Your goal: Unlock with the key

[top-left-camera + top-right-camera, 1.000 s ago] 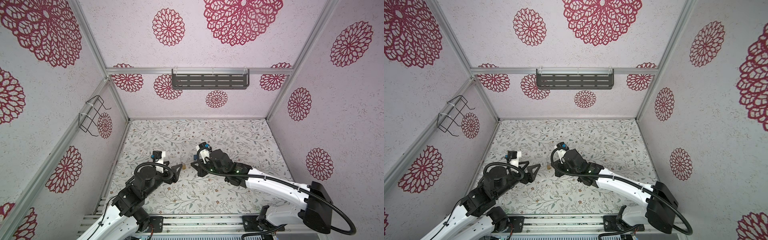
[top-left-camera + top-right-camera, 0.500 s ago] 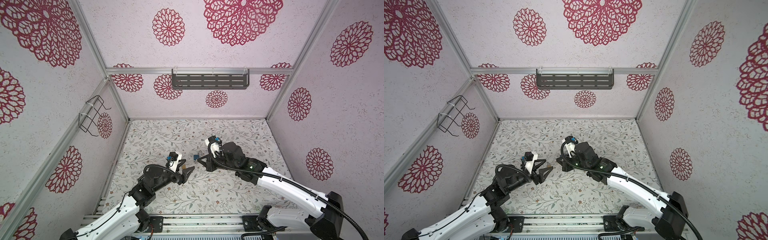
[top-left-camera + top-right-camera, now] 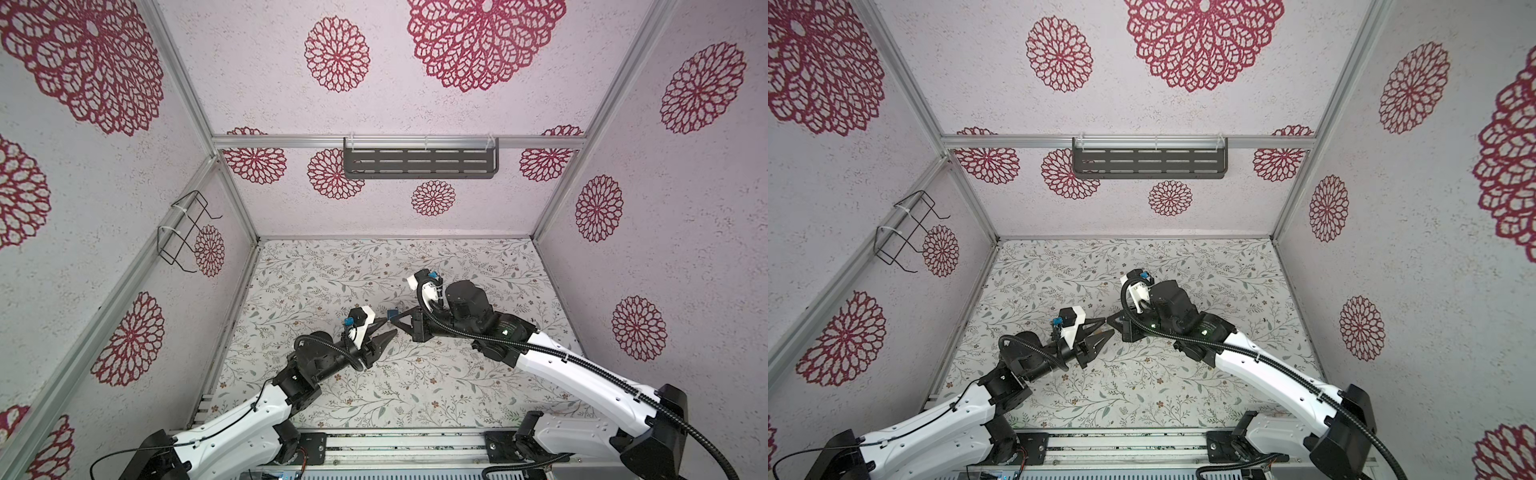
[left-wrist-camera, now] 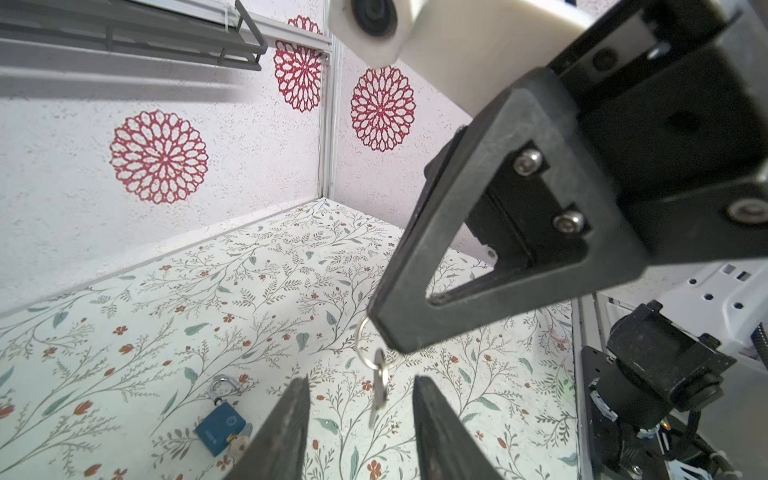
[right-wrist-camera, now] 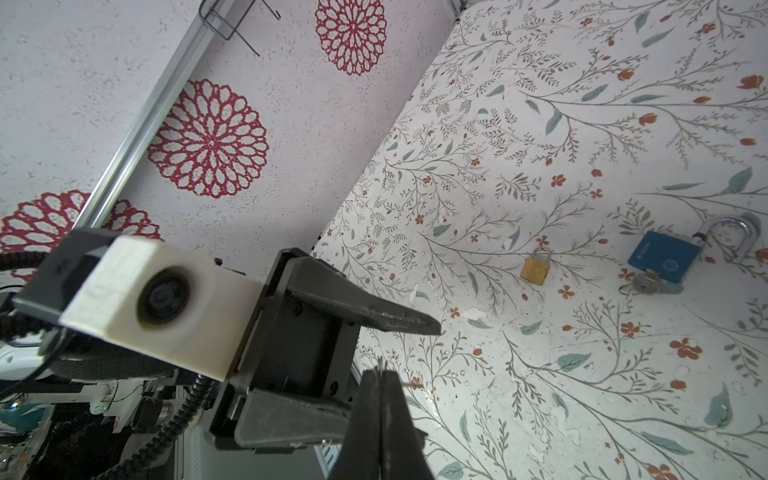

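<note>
Key (image 4: 379, 392) dangling on ring (image 4: 359, 341); right hand (image 4: 388, 336) pinching ring; left hand (image 4: 360, 384) gaping, fingers (image 4: 291, 415) flanking key; blue padlock (image 4: 219, 426) lying on desk (image 4: 124, 332).

2 padlocks (image 5: 646, 257) (adjacent) on table (image 5: 540, 124)

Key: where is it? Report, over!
Right gripper shut on key ring, key dangling. Left gripper open, straddling key. Blue padlock and brass padlock on table, untouched.
</note>
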Tool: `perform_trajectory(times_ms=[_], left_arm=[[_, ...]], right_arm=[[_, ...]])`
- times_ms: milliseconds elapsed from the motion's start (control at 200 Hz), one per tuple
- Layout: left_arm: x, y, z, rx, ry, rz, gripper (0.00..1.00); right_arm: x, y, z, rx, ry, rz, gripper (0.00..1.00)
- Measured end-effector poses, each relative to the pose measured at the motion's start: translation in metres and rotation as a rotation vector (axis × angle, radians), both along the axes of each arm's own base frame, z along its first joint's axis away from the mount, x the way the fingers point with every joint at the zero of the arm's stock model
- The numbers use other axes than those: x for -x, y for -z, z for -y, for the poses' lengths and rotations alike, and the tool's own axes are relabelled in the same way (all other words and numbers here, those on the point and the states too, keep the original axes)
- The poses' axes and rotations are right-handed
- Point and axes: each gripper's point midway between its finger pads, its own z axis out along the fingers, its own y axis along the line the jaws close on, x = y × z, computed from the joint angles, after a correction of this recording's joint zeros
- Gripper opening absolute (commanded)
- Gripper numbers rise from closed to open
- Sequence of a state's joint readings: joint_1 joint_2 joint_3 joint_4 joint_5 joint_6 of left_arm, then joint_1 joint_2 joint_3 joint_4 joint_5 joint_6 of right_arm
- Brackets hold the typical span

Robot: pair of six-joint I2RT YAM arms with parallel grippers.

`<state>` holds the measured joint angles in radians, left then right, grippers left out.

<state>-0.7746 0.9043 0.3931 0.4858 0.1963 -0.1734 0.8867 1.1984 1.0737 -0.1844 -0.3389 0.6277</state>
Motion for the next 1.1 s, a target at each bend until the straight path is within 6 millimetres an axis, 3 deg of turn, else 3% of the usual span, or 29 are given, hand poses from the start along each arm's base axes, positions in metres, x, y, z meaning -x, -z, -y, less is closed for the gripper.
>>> perform_trajectory(times_ms=[750,961,1011,1101], left_arm=[[-0.0011,-0.0029,0.0075,0.025,0.022,0.014,0.0],[-0.0025,-0.0031,0.0058,0.023,0.009,0.015,0.0],[-0.0026,-0.0032,0.0052,0.021,0.006,0.016,0.0],[-0.0022,-0.0011,0.0046,0.011,0.005,0.011,0.0]], right_arm=[[-0.0054,-0.0077,-0.0003,-0.032,0.009,0.012,0.0],[-0.006,-0.008,-0.0003,-0.04,0.013,0.005,0.0],[-0.0062,-0.0082,0.0,-0.041,0.012,0.005,0.12],[-0.007,-0.0091,0.0017,-0.044,0.017,0.006,0.23]])
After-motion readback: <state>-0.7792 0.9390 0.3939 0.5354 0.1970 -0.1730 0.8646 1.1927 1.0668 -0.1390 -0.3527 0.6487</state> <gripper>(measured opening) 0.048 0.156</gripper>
